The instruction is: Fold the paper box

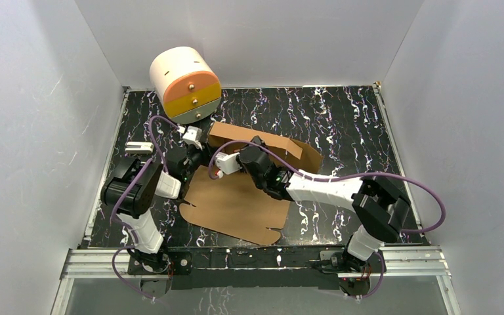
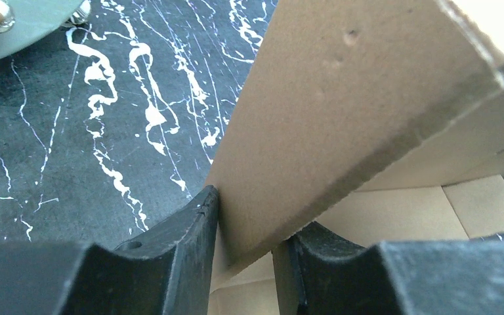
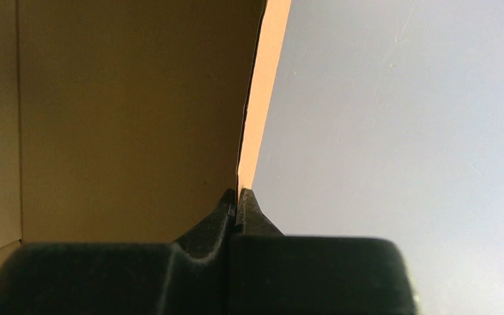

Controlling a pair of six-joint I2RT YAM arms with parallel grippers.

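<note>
The paper box [image 1: 236,207] is a brown cardboard sheet, its front part flat on the table and its back panel [image 1: 269,141] raised. My left gripper [image 1: 200,143] is at the left end of that panel. In the left wrist view a tilted flap [image 2: 321,118] runs between its fingers [image 2: 184,243], which stand apart around it; the left finger touches its face. My right gripper [image 1: 218,167] reaches in from the right. In the right wrist view its jaws [image 3: 237,197] are shut on the thin edge [image 3: 262,98] of a cardboard panel [image 3: 125,118].
A cream cylindrical cabinet [image 1: 185,84] with orange and yellow drawers stands at the back left, close behind my left gripper; its grey lower drawer [image 2: 13,26] shows in the left wrist view. Grey walls enclose the black marbled table [image 1: 341,131].
</note>
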